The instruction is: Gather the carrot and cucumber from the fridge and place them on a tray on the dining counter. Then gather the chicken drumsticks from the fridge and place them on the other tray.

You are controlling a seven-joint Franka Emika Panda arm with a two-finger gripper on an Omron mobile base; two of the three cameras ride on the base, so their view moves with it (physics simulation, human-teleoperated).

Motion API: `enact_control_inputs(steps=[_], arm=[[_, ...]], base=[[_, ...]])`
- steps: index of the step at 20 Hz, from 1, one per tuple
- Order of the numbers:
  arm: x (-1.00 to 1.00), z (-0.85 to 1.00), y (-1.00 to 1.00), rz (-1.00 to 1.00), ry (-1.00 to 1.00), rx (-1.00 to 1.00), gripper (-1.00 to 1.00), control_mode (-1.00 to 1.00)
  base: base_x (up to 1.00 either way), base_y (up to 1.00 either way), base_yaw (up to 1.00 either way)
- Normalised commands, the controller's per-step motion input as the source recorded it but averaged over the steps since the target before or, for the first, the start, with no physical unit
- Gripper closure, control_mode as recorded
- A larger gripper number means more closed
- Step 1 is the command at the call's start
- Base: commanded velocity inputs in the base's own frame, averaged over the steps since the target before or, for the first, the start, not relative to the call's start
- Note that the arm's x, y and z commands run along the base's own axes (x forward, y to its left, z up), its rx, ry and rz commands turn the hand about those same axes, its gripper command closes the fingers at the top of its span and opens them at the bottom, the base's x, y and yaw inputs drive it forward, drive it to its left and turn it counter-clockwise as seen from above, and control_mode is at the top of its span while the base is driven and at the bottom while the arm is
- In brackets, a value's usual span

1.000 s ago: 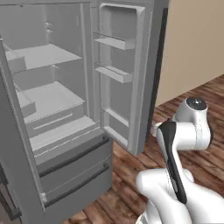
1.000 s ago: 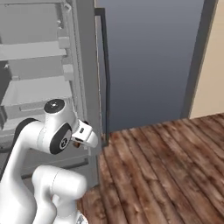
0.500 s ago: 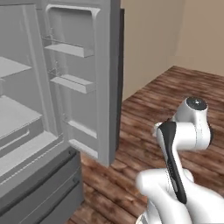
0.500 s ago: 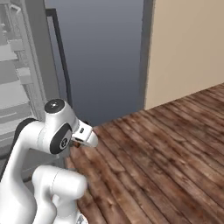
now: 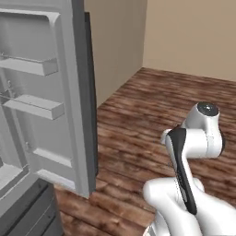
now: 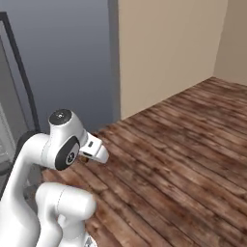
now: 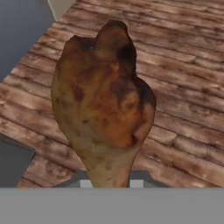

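In the hand view a browned, roasted chicken drumstick (image 7: 103, 103) stands up out of the claw (image 7: 111, 183), its narrow bone end down between the two pale pads at the bottom and its thick, dark-mottled meat end raised over the brown wooden plank floor (image 7: 183, 74); the claw is clamped on that bone end. A slab of blue-grey panel (image 7: 17, 26) lies at the upper left of that view, and a flat dark grey piece (image 7: 13, 166) at the lower left. From the left base view the tall grey fridge door (image 5: 76, 92) stands swung open at the left, its inner side carrying two shallow grey door shelves (image 5: 32, 106), one above the other; both are empty. A dark grey lower drawer front (image 5: 32, 212) shows below the door. Beige walls (image 5: 193, 32) meet in a corner beyond. In the right base view the white arm (image 6: 58, 159) is folded low over the planks beside a blue-grey fridge side (image 6: 62, 58).
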Motion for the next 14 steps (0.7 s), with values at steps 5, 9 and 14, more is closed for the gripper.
enact_control_inputs(steps=[5, 9, 14], arm=[[0.00, 0.00, 0.00, 0.00, 0.00, 0.00, 1.00, 1.00], [0.00, 0.00, 0.00, 0.00, 0.00, 0.00, 1.00, 1.00], [0.00, 0.00, 0.00, 0.00, 0.00, 0.00, 1.00, 1.00]], base=[[0.33, -0.50, -0.33], [0.40, -0.58, -0.30], [0.51, -0.55, -0.26]])
